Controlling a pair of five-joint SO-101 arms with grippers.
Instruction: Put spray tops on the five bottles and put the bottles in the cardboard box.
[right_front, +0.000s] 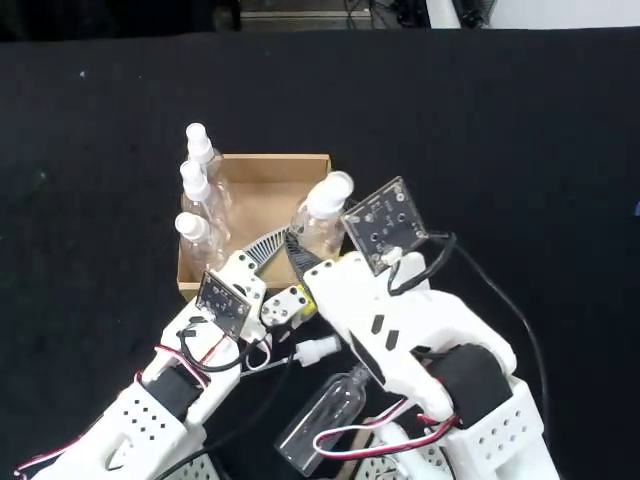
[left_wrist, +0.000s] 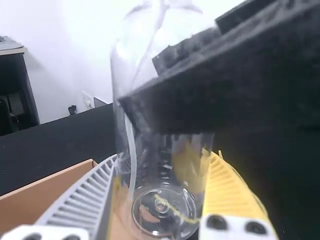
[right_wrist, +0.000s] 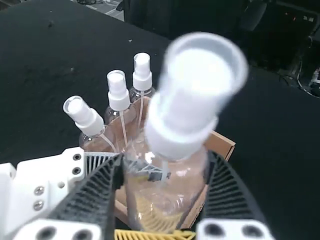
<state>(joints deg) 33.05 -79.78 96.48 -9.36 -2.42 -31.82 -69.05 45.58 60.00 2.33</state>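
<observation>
Tabletop (right_front: 500, 120): plain black.
Cardboard box (right_front: 270, 170): tan brown, unpatterned.
Three boxed bottles (right_front: 208, 200): clear, with white spray tops (right_front: 193, 180).
Held bottle (right_wrist: 165, 200): clear, white top.
Lying bottle (right_front: 325, 415): clear.
Loose spray top (right_front: 318, 349): white.
Left hand (left_wrist: 162, 165): one grey ribbed finger (left_wrist: 85, 195), one yellow ribbed finger (left_wrist: 227, 190).
Right hand (right_wrist: 165, 160): black ribbed fingers (right_wrist: 97, 192).
Arms (right_front: 420, 320): white shells, black joints.
Wires (right_front: 200, 355): red, white and black.

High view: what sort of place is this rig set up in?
Probably a lab or workshop bench: a table under black cloth, cables and gear beyond its edge, and a plain white wall with a dark cabinet behind.
</observation>
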